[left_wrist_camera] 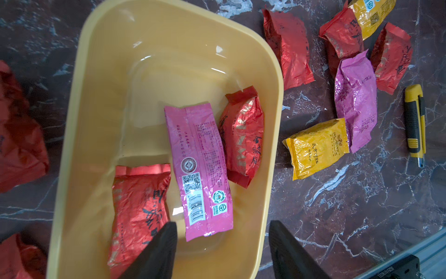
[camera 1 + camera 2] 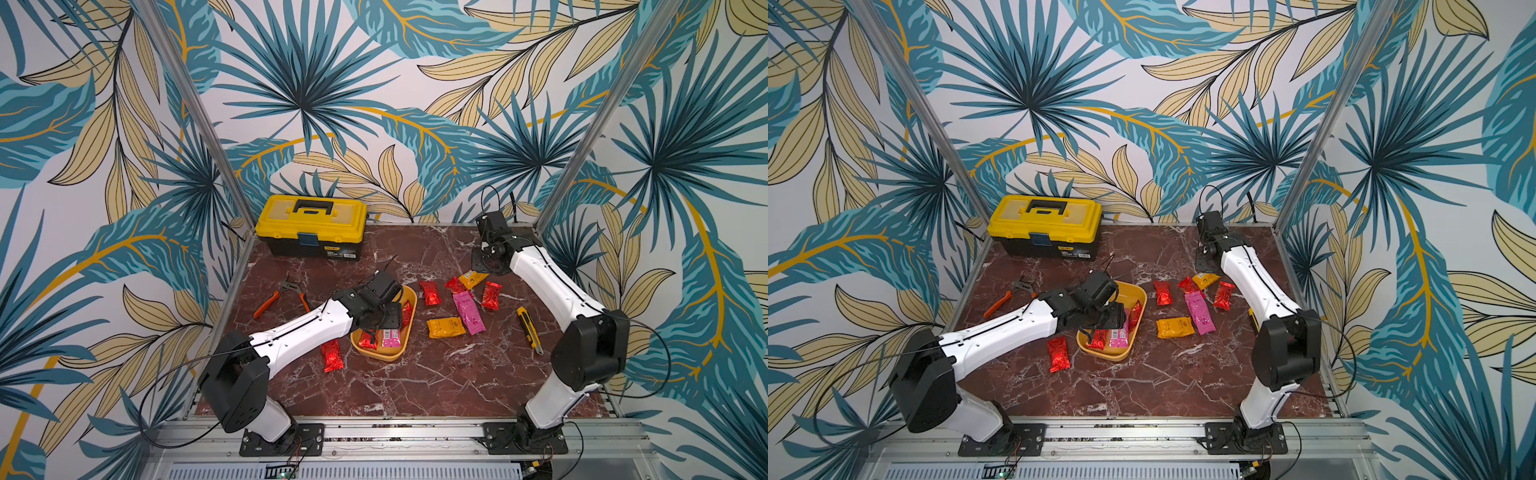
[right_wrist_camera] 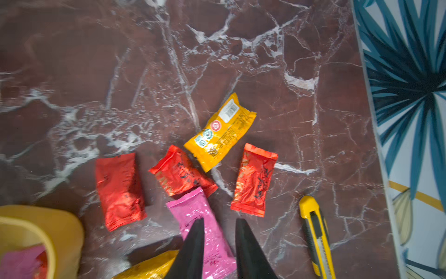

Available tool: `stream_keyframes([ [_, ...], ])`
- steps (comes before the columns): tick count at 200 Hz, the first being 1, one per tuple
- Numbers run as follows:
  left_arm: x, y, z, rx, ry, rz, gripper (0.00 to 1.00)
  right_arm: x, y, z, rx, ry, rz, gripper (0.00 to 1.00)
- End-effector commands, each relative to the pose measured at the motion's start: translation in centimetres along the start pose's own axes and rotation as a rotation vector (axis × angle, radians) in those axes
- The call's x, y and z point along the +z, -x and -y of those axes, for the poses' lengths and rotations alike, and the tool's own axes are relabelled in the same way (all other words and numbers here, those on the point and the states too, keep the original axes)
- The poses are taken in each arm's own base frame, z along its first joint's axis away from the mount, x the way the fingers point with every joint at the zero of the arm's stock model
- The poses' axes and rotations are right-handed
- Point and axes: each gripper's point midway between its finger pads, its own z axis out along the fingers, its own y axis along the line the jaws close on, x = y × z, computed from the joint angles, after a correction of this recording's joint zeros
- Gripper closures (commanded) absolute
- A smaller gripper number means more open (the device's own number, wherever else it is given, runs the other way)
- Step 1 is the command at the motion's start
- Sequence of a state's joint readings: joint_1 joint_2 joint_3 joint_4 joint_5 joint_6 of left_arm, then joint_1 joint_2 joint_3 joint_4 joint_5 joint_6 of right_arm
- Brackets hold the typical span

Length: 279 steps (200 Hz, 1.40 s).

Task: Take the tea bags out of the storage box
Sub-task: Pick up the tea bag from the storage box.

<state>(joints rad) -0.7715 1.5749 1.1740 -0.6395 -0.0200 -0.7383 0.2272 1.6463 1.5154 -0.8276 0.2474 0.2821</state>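
Left tool spread open over box; right tool barely parted, empty. Pink bag and two red bags inside. Risk: pinching pink plus adjacent red, or snagging rim.

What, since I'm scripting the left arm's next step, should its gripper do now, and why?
Probably lower the left gripper onto the pink tea bag and close, easing slightly inward on the way. Its jaws stand open over that bag's end. The pink bag and two red tea bags lie in the storage box, and one finger hangs by the rim.
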Motion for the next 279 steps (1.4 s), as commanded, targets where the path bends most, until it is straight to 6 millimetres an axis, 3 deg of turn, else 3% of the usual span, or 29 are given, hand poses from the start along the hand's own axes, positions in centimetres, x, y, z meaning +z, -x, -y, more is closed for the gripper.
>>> stream_keyframes([
  [1,0.1,1.5,1.8,0.024,-0.036,0.018,0.35,-1.0,-1.9,-2.3,0.047,0.135,-0.01,0.73],
  [37,1.4,2.1,2.6,0.039,-0.031,0.0,0.39,-3.7,-4.9,-4.4,0.046,0.277,-0.017,0.73],
  [90,3.1,2.5,2.8,0.018,-0.033,-0.019,0.44,-6.4,-9.3,-5.6,0.046,0.38,-0.041,0.73],
  [145,4.5,2.4,1.9,-0.004,-0.01,-0.039,0.48,-7.6,-13.3,-7.6,0.017,0.432,-0.081,0.74],
  [279,6.3,2.3,2.2,-0.022,-0.025,-0.065,0.58,-6.9,-14.3,-7.7,0.0,0.419,-0.094,0.74],
])
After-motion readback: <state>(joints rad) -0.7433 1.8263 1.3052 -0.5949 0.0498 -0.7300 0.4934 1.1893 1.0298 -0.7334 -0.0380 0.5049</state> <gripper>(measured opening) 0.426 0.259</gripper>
